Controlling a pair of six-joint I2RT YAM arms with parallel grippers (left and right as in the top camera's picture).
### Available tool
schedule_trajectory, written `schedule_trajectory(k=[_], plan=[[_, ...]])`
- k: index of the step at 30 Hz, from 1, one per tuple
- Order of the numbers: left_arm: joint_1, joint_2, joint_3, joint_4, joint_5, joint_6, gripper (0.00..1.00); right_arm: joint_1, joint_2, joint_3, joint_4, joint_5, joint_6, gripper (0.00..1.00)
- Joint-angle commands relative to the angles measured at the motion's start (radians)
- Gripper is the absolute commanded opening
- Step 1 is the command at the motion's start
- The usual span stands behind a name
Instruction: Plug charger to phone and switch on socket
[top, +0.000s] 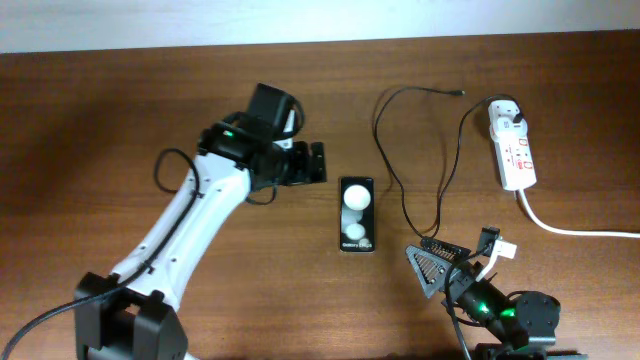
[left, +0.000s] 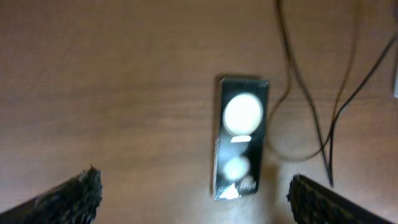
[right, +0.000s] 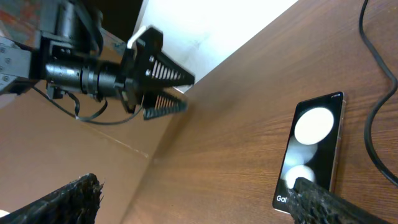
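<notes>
Both my grippers spread wide, empty: left gripper (top: 318, 163) beside phone (top: 357, 215), right gripper (top: 470, 262) near charger (top: 392, 175) cable. Phone flat mid-worktop (top: 120, 110); socket (top: 513, 146) far right. Risk: thin connector tip slips, phone skids during insertion.

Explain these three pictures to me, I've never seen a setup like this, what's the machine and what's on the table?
These are two robot arms at a wooden table, each ending in two-fingered jaws. One picture looks down from above; the other two come from small cameras on each arm's wrist. From above, the left gripper hangs beside the phone with jaws open, and the right gripper waits near the front edge, also open. Neither holds anything. On the table lie the phone, face up, the thin black charger cable with its black plug in the socket, a white power strip. The cable's free tip lies apart from the phone.
</notes>
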Motion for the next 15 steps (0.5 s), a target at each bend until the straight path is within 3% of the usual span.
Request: schedule_trajectory(k=[1, 8, 11, 15], plan=[[-0.108, 0.024, 0.005, 0.098, -0.114, 0.019, 0.99, -0.006, -0.006, -0.005, -0.007, -0.012, -0.018, 0.99], [-0.277, 0.281, 0.005, 0.224, -0.136, 0.018, 0.99, -0.006, -0.006, -0.005, -0.007, -0.012, -0.018, 0.99], [-0.297, 0.338, 0.005, 0.225, -0.136, -0.056, 0.99, -0.006, -0.006, -0.005, -0.007, -0.012, -0.018, 0.99], [-0.333, 0.373, 0.005, 0.231, -0.137, -0.068, 0.99, -0.006, -0.006, -0.005, -0.007, -0.012, -0.018, 0.99]])
